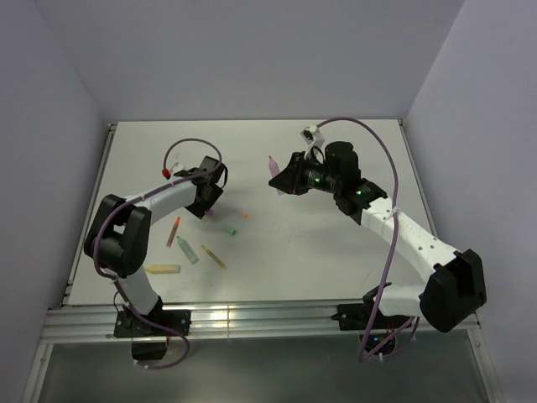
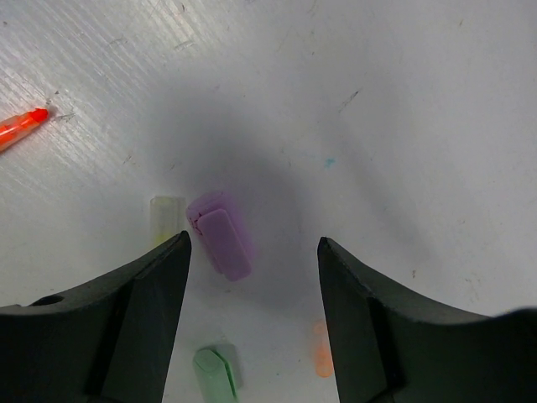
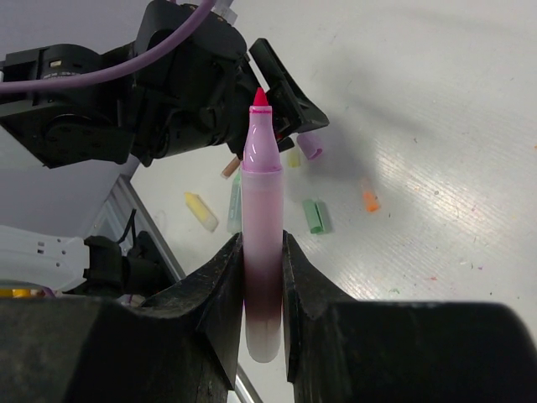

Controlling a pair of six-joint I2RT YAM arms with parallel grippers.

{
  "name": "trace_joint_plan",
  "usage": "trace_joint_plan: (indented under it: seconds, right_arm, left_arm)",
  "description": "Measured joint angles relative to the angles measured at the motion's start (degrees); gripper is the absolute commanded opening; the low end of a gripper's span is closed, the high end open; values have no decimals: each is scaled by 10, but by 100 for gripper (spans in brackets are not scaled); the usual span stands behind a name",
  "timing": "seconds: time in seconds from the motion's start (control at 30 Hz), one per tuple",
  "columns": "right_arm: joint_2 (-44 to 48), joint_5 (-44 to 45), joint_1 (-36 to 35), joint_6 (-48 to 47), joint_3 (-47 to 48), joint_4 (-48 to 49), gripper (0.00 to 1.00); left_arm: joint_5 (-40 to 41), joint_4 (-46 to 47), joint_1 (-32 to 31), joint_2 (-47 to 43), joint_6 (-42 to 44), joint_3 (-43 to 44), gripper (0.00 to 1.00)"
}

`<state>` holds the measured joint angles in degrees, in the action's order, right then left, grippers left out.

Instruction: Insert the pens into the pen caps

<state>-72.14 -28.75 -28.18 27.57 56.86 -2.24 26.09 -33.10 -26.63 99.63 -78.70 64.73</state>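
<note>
While the right gripper (image 3: 262, 252) is clenched on the lower barrel of the pink-purple pen (image 3: 262, 189), whose bare pink tip points out past the fingertips, the left gripper (image 2: 253, 256) hangs with jaws spread and empty over the purple cap (image 2: 220, 233) lying on the table (image 2: 403, 126). A pale yellow cap (image 2: 166, 218) lies just beside it, with a green cap (image 2: 216, 374) and an orange cap (image 2: 321, 351) nearby. Farther out lie the orange pen (image 2: 21, 126), mint green pen (image 1: 188, 251), olive-yellow pen (image 1: 215, 257) and yellow pen (image 1: 163, 269).

White table (image 1: 336, 252) (scuffed) stands between plain lavender-grey walls (image 1: 252, 50).
</note>
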Motion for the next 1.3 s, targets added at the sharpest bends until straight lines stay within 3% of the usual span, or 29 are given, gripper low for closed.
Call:
trace_joint_plan:
  seconds: [0.37,0.97,1.3]
  right_arm:
    - [0,0,1,0,0,0,0]
    - [0,-10,5,0,0,-1,0]
    - [-1,-20,5,0,0,-4,0]
  left_arm:
    - [-14,13,8,26,0,-9,65]
    - [-7,-6,11,53,12,17,51]
    - [-2,-21,11,72,30,38,38]
